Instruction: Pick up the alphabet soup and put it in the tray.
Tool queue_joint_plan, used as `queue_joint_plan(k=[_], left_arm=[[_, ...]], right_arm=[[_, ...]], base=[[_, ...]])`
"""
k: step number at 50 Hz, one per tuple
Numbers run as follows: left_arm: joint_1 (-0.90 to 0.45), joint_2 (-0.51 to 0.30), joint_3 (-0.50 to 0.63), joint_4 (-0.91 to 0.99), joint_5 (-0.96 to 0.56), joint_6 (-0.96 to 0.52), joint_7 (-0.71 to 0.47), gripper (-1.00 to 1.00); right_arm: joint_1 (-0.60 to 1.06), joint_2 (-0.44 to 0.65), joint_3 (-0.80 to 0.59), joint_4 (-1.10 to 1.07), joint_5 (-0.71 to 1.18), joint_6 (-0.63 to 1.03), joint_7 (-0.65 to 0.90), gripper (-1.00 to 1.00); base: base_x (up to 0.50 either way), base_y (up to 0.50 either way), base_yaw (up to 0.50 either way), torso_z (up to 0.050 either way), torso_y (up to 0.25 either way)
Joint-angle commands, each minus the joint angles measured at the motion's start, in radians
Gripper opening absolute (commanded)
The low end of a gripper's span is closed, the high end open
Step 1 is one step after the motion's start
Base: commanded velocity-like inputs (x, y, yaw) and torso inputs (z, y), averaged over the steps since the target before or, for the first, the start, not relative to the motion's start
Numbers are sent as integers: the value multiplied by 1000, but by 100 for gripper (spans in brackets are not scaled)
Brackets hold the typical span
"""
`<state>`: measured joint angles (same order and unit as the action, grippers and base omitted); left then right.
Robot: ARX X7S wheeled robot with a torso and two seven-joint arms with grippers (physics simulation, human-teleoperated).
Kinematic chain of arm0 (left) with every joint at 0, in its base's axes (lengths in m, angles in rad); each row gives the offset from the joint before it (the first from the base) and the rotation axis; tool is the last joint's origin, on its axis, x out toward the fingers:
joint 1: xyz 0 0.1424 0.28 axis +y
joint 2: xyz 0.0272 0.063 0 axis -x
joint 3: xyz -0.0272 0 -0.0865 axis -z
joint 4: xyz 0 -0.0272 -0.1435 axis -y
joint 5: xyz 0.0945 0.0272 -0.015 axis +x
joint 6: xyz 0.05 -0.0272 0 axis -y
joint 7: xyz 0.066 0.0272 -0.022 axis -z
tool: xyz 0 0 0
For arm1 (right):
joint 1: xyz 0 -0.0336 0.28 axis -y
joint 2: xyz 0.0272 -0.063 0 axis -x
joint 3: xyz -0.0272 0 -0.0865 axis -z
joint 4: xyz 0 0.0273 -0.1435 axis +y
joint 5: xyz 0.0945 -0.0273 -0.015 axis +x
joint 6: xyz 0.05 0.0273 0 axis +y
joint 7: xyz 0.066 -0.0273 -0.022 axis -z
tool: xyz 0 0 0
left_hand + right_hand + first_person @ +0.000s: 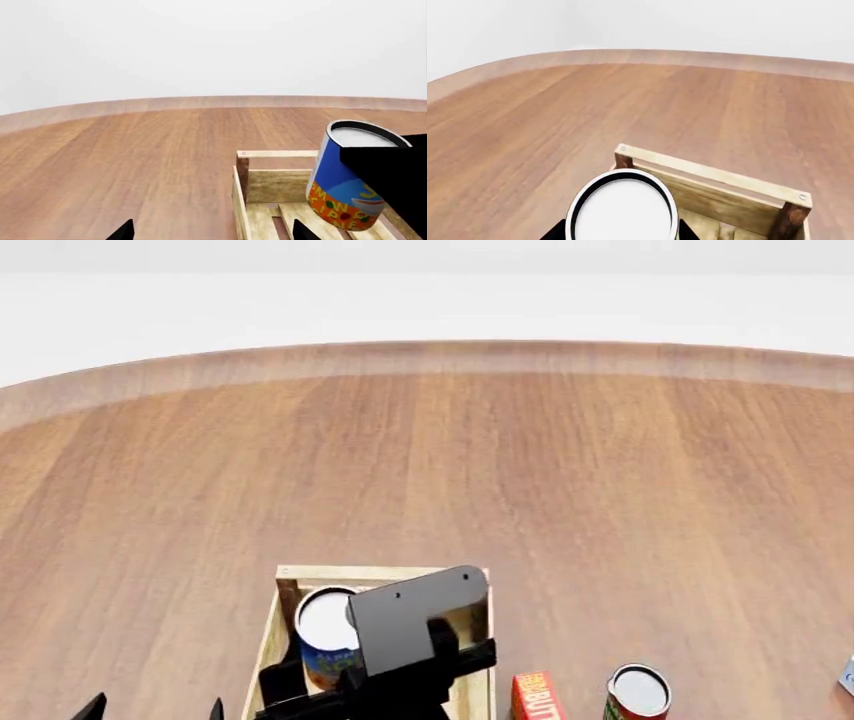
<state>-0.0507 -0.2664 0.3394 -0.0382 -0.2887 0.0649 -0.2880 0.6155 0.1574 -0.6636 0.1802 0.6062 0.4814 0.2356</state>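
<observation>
A bare wooden table [561,470] runs out to a pale wall. My right gripper [350,672] is clamped on the alphabet soup [326,636], holding it upright over the tray [380,573], inside its far rail and seemingly just above the slats. The can looks rigid, fairly heavy and slick-sided, so a mid-label squeeze suits it. The left gripper [212,231] hangs spread beside the tray. A red-and-green can [637,695] stands right of the tray.
</observation>
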Motion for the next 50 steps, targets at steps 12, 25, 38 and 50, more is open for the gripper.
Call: queue_joint_plan(k=[12, 25, 38, 50], left_arm=[[-2, -5, 6, 1, -7, 1, -5, 100], [-11, -5, 10, -10, -12, 4, -5, 100], [-6, -9, 14, -5, -14, 7, -9, 100], [-3, -13, 16, 2, -17, 6, -15, 100]], right_arm=[[41, -45, -61, 178, -66, -69, -89, -100], [56, -62, -77, 258, -72, -91, -110, -100], [60, -78, -85, 332, -70, -127, -130, -100], [66, -87, -95, 378, -66, -147, -142, -100]], base=[[0, 0, 0, 1, 1], [0, 0, 0, 0, 1], [0, 0, 0, 0, 1], [0, 0, 0, 1, 1]])
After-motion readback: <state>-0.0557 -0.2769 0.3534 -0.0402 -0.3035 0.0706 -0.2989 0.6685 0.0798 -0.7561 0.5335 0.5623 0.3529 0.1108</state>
